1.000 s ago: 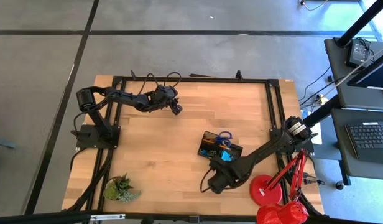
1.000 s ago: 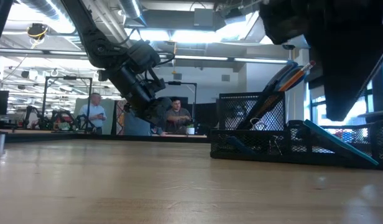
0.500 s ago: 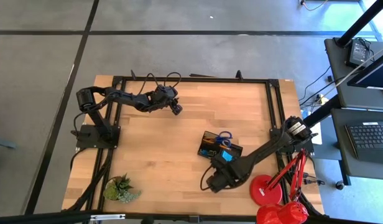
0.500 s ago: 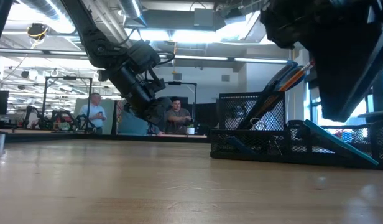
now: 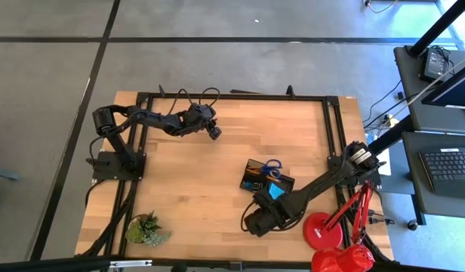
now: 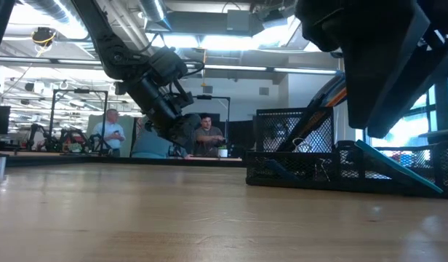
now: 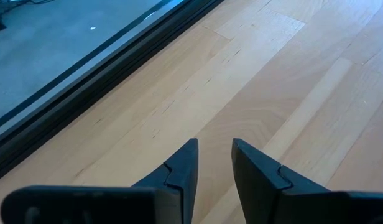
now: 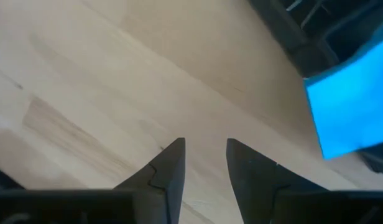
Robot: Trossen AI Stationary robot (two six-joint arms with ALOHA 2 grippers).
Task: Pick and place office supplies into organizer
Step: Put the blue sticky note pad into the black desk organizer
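high view: both grippers empty, supplies in organizer

high view places the organizer (image 5: 267,178) right of table (image 5: 217,143) centre, holding blue-handled scissors (image 5: 272,168) and a blue note pad (image 5: 275,192) at its near edge. low view shows orange pencils (image 6: 333,96) leaning upright in the mesh tray. the right gripper (image 8: 205,163) hovers over bare wood just beside the organizer, jaws slightly parted, gripping nothing. the left gripper (image 7: 214,163) waits near the table's far left edge, jaws slightly parted, empty.
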